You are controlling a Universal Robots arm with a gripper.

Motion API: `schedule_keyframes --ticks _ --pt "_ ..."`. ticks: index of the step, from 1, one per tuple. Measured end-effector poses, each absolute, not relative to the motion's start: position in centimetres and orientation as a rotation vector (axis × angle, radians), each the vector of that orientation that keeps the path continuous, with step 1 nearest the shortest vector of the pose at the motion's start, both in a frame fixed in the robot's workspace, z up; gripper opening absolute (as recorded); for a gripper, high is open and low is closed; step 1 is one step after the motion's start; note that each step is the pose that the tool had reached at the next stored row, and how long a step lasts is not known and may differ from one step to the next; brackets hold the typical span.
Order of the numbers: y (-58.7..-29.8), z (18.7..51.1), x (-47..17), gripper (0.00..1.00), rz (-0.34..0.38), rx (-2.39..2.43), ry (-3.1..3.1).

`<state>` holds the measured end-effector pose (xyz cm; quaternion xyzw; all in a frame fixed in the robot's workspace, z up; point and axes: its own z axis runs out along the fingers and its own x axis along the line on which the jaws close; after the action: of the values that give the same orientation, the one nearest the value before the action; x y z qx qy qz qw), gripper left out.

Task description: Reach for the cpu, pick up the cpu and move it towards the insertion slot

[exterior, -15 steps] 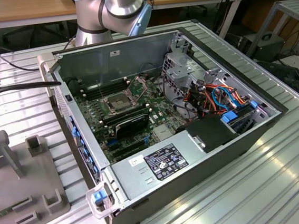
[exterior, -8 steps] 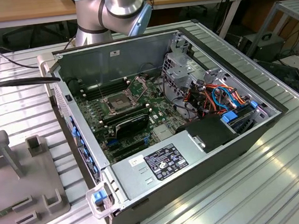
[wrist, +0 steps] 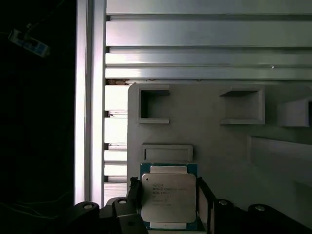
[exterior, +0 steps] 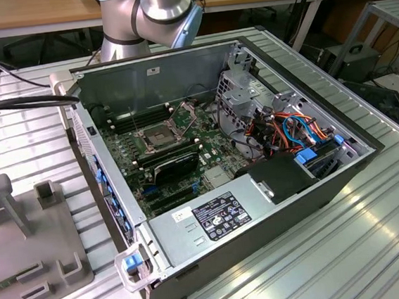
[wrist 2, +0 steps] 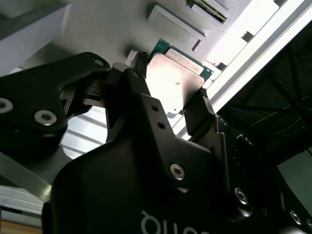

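Closest to the cameras, in both wrist views, the gripper (wrist: 168,191) has its black fingers (wrist 2: 138,69) closed narrowly on the cpu (wrist: 168,197), one pad on each of two opposite edges. The reach and the grasp therefore look done. The first wrist view looks straight onto the chip's dull metal face with its green border. The second wrist view takes the cpu (wrist 2: 176,80) at a slant, so the contact of the fingertips with its edges is plainer there. Behind the chip lies a grey holder plate (wrist: 224,146) with shallow rectangular pockets, resting on the ribbed aluminium worktop (wrist: 195,34). The chip looks large against those pockets, so it is probably lifted off the plate, though how far I cannot tell. The goal is read from the exterior view: the same kind of grey plate (exterior: 11,249) sits at that view's left on the worktop (exterior: 336,249), and close beside it stands an open computer case (exterior: 157,72). On the board inside is the socket (exterior: 157,136), its silver frame round a dark centre, with nothing in it. The arm (exterior: 158,8) rises at the far side behind the case. The carry across to the socket looks to be what is left.
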<state>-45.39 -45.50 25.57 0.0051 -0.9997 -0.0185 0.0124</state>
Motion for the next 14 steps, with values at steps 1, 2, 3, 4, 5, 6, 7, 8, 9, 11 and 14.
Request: schedule_keyframes --ticks 1,2,3,4,5,6,7,8,9,11,14 --pt "-45.5 25.8 -45.4 0.55 -0.058 0.016 -3.116" --pt "-45.5 25.9 -45.4 0.55 -0.058 0.016 -3.116" --pt "-45.5 26.1 -45.4 0.55 -0.058 0.016 -3.116" --pt "-45.5 26.3 -45.4 0.55 -0.058 0.016 -3.116" --pt "-45.5 26.4 -45.4 0.55 -0.058 0.016 -3.116" --pt "-45.5 26.6 -45.4 0.55 -0.058 0.016 -3.116" --pt "-45.5 26.8 -45.4 0.55 -0.058 0.016 -3.116" --pt "-45.5 27.0 -45.4 0.55 -0.058 0.016 -3.116" --pt "-45.5 27.2 -45.4 0.55 -0.058 0.016 -3.116" --pt "-45.5 27.5 -45.4 0.55 -0.058 0.016 -3.116" --pt "-45.5 27.6 -45.4 0.55 -0.058 0.016 -3.117"
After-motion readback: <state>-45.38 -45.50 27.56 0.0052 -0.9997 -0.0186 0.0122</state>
